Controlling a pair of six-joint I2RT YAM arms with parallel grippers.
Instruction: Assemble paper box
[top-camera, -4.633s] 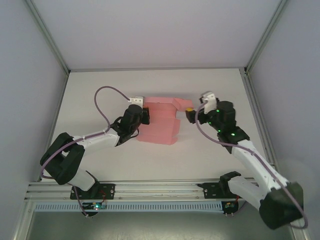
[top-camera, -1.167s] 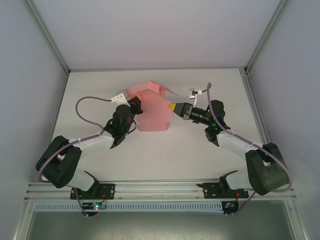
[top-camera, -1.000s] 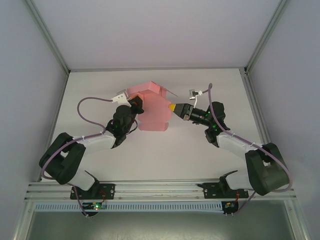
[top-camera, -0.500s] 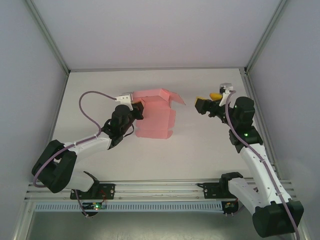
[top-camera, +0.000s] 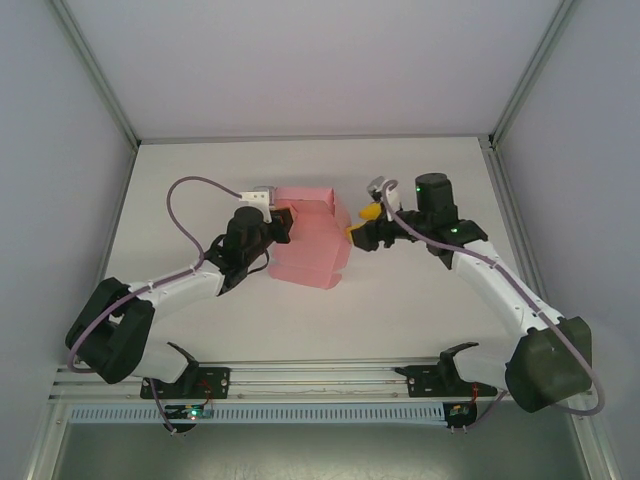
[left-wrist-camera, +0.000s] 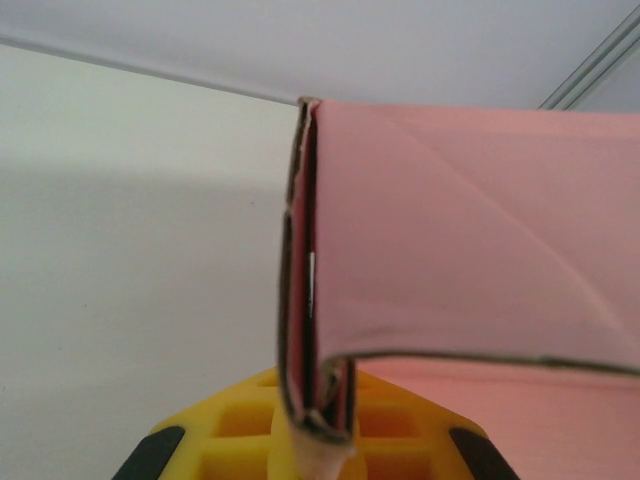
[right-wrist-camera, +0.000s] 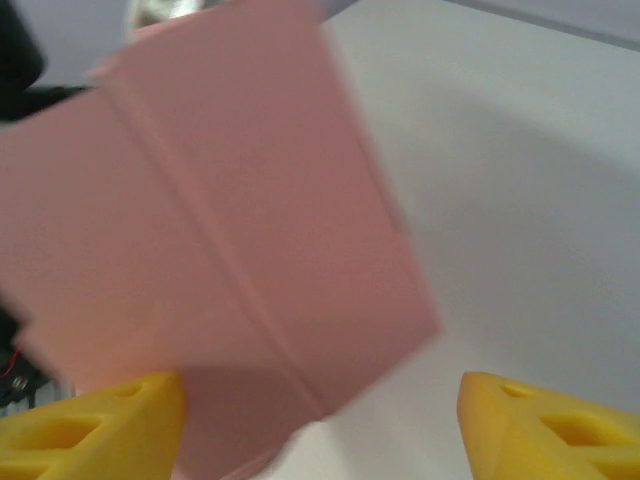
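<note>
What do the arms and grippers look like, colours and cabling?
White link shells, black joint housings on left arm and right arm, a purple cable along each. Yellow fingers on black-bodied left gripper and right gripper. Green LEDs glow on the right arm.

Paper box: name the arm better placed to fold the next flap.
Right, probably. The left tool is shut on one edge of the paper box, steadying it, while the right tool is open beside the opposite edge.
</note>
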